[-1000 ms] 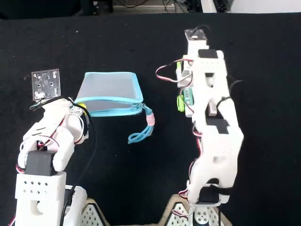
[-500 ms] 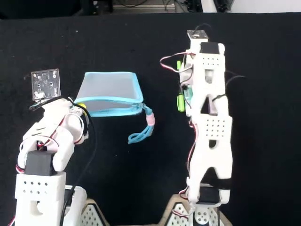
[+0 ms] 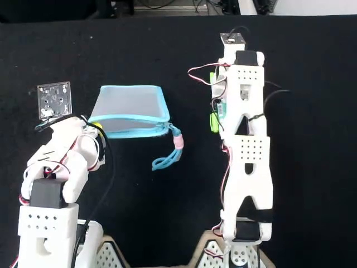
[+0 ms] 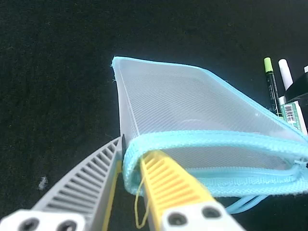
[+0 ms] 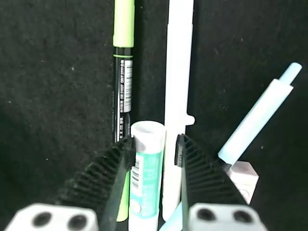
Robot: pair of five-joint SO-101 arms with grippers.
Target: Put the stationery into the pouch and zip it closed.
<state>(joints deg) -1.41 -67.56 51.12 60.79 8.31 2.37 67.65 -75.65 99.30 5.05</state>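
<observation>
The mesh pouch [image 3: 131,106] with light blue trim is at the left centre of the table, its near corner held up, its wrist strap [image 3: 167,159] trailing toward the front. My left gripper [image 4: 132,156] is shut on the pouch's [image 4: 192,115] near corner, by the zip edge. The stationery lies in a row under the right arm [image 3: 245,128]: a green and black pen [image 5: 123,72], a white pen [image 5: 178,86], a light blue pen [image 5: 260,120] and a white and teal tube [image 5: 146,178]. My right gripper [image 5: 153,142] is open and low over them, one finger on each side of the tube.
A small white block [image 5: 243,175] lies beside the light blue pen. Black cloth [image 3: 307,84] covers the whole table. A green pen tip [image 3: 213,120] pokes out beside the right arm, about a hand's width right of the pouch's zip end [image 3: 177,139].
The right arm has straightened from an angled pose into a line over the stationery. The left arm and the pouch have not moved.
</observation>
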